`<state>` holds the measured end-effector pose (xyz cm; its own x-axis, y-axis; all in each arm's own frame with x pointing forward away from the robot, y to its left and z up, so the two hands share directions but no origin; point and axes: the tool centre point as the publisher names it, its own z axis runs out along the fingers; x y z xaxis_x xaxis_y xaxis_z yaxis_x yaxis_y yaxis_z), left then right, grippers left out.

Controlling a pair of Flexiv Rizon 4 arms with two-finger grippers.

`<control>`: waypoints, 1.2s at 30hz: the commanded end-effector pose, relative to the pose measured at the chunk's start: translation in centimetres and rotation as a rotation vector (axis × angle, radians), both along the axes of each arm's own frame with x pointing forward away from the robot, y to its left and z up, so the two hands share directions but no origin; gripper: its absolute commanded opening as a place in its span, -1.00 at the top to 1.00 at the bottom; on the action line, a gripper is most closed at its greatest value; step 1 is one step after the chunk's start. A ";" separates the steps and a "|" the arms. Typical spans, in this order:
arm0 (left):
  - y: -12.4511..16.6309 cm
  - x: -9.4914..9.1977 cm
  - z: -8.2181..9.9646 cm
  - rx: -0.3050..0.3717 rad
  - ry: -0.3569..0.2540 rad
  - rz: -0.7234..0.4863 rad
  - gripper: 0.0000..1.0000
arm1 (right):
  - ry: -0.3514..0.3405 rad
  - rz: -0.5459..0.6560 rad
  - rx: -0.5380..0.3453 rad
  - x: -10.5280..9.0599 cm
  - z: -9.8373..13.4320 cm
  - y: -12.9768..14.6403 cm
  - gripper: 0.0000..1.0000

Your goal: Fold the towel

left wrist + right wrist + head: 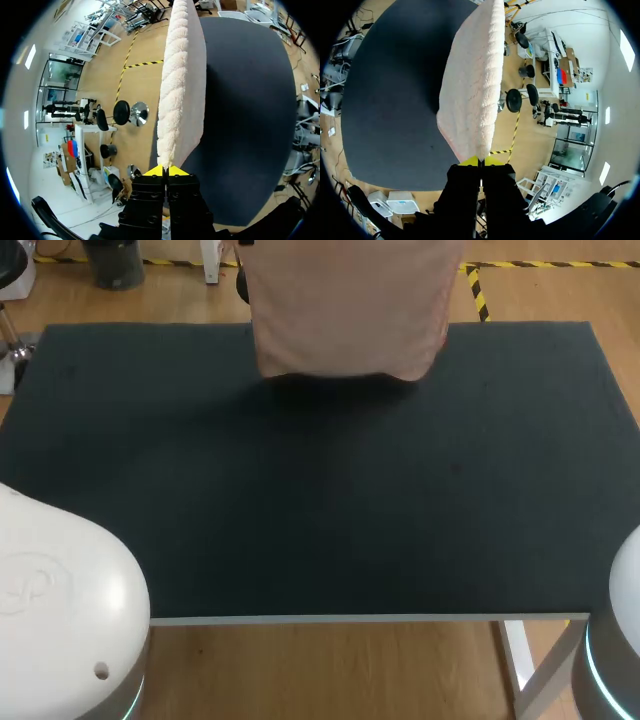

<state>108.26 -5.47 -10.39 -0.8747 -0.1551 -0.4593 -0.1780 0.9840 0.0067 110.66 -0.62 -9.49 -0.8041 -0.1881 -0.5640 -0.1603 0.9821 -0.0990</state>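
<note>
Barely started, by the look of it: no fold laid on the table (320,530) yet, only a pale pink towel (345,310) hanging as a flat sheet in the upper middle of the frame, over the far edge of the dark surface. Pinched at one top corner by the left gripper (166,171), yellow tips closed tight on the fluffy edge. Pinched likewise at the other corner by the right gripper (480,161), also closed on the cloth. Neither gripper visible in the head view, both out past the frame's top edge. Probably left to do: lowering the hem onto the table, draping one half over the other, then smoothing. Impossible to tell whether already doubled once. As to lie: hung broadside to the robot, held edge running left to right between the two grippers, free hem pointing down, close above the table or just brushing it, hard to say which. Long axis seemingly level, stretching straight away from the fingers in both wrist views, though cut off at the top in the head view.
</note>
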 end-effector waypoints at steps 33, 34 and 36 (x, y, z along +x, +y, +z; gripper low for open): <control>-2.1 -3.9 -19.4 -0.046 0.491 -0.009 1.00 | 0.405 -0.189 -0.014 -3.5 -20.1 -1.0 1.00; -2.0 -3.6 -20.0 -0.038 0.497 0.000 1.00 | 0.404 -0.196 -0.020 -3.1 -20.7 -1.1 1.00; -1.7 -3.0 -20.8 -0.052 0.495 0.006 1.00 | 0.421 -0.210 -0.014 -2.4 -21.7 -1.2 1.00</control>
<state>103.57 -7.40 -28.58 -0.9831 -0.1684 -0.0713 -0.1720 0.9839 0.0487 105.80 -2.25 -28.35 -0.9704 -0.0128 -0.2411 0.0064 0.9969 -0.0788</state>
